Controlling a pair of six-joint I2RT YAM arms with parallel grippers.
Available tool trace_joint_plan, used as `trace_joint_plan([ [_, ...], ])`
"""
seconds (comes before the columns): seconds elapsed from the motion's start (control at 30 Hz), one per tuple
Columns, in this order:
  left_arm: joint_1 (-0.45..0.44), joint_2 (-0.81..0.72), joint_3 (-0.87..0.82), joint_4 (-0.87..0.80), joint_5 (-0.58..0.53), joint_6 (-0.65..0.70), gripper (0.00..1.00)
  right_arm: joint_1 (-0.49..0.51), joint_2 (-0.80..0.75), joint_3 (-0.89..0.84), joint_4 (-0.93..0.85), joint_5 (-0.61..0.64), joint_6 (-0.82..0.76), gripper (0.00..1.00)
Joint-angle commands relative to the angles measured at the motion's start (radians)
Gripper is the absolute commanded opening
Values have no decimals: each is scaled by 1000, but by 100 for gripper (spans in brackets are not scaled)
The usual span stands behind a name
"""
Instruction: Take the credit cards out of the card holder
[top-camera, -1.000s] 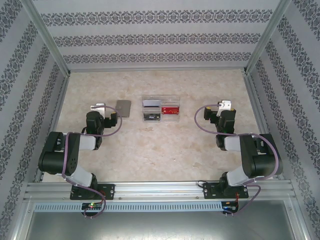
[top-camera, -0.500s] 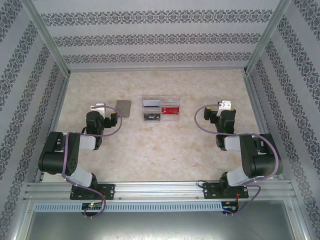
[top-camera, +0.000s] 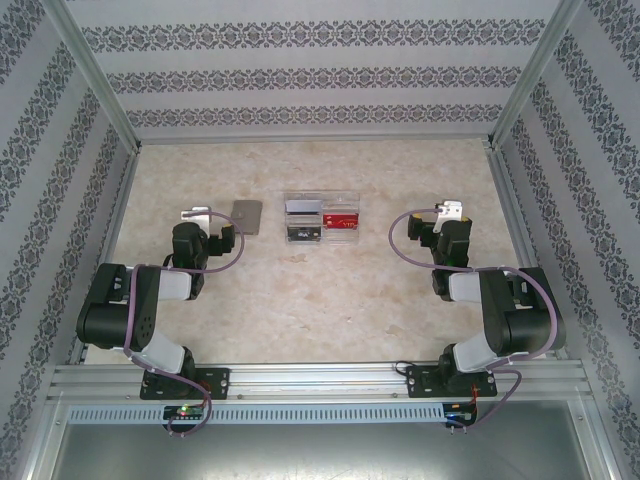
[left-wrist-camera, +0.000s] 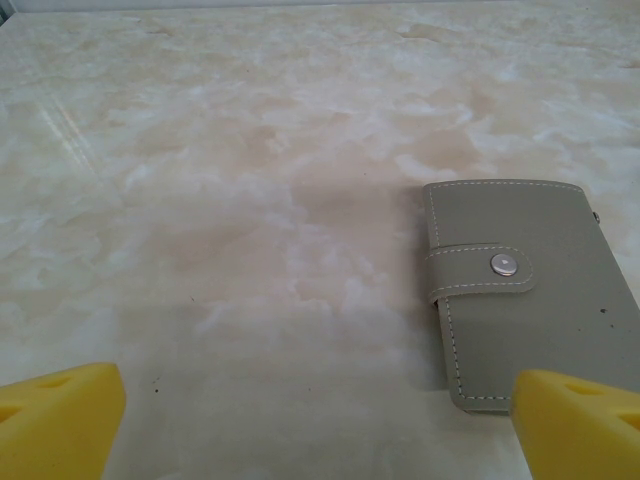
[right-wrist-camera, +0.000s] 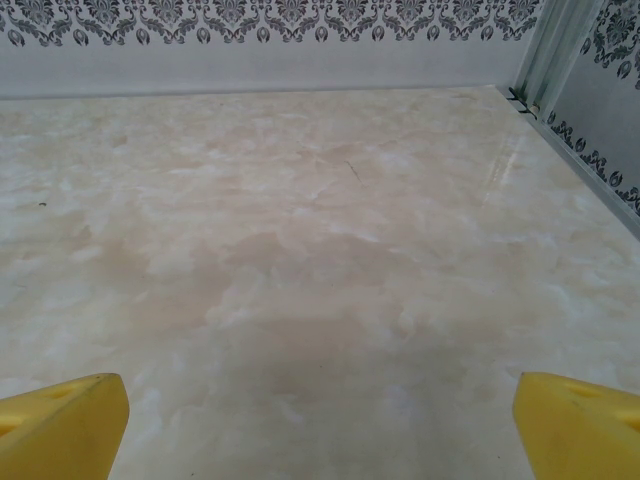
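Nothing has moved since the earlier views: both arms and every object sit where they did. The task is at its very start. The card holder (top-camera: 246, 217) lies flat and closed on the worktop (top-camera: 300, 290). In the left wrist view its strap (left-wrist-camera: 480, 265) is snapped shut across the grey cover (left-wrist-camera: 530, 290), so the credit cards are judged to be inside, behind that cover.

The left gripper (top-camera: 197, 214) sits just beside the card holder, on the side away from the clear plastic box (top-camera: 322, 219). Its yellow fingers (left-wrist-camera: 60, 420) are spread wide and pinch nothing. In the left wrist view one fingertip overlaps the holder's near corner, but whether it touches cannot be told.

The right gripper (top-camera: 452, 210) is well apart from the card holder, beyond the box. It too is spread wide (right-wrist-camera: 320, 425) and empty, with bare worktop under it.

Something red lies in the box compartment farther from the card holder. It is too small to say what it is.

The step in hand is the approach. The next move probably calls for unsnapping the strap and opening the cover like a book. That likely needs one gripper to pin the holder down while the other lifts the flap, since a light, flat wallet could slide on the smooth worktop.
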Motion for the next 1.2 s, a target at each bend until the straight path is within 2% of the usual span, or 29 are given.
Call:
trace_joint_plan([
  [0.0, 16, -59, 62, -108, -80, -17, 100, 2, -8, 8, 7, -7, -5, 98],
  [0.1, 16, -150, 206, -450, -165, -33, 99, 5, -84, 20, -79, 13, -3, 98],
  [0.2, 16, -251, 274, -611, -197, -80, 99, 6, -188, 29, -189, 73, 18, 98],
  [0.33, 17, -316, 435, -920, -219, -248, 99, -5, -349, 96, -480, 233, 270, 98],
  [0.37, 17, -317, 481, -1017, -230, -297, 99, -11, -390, 112, -544, 241, 350, 98],
  [0.43, 17, -314, 538, -1130, -230, -344, 99, -19, -448, 109, -540, 130, 375, 98],
  [0.47, 17, -315, 548, -1159, -210, -358, 99, -22, -467, 96, -505, 61, 381, 98],
  [0.53, 17, -308, 561, -1188, -146, -366, 99, -26, -483, 106, -521, 17, 432, 98],
  [0.67, 15, -240, 602, -1215, 2, -388, 100, -24, -460, 235, -734, -94, 463, 98],
  [0.77, 2, -163, 635, -1212, 62, -407, 98, -17, -450, 286, -789, -195, 479, 98],
  [0.83, -22, -103, 672, -1221, 75, -395, 91, -6, -456, 294, -801, -218, 502, 98],
  [0.93, -63, 15, 769, -1282, 55, -368, 77, -1, -451, 317, -833, -281, 542, 98],
  [1.03, -95, 147, 878, -1358, 34, -323, 60, 31, -426, 375, -925, -293, 508, 98],
  [1.17, -127, 295, 1004, -1459, -9, -284, 54, 98, -424, 420, -1012, -225, 450, 98],
])
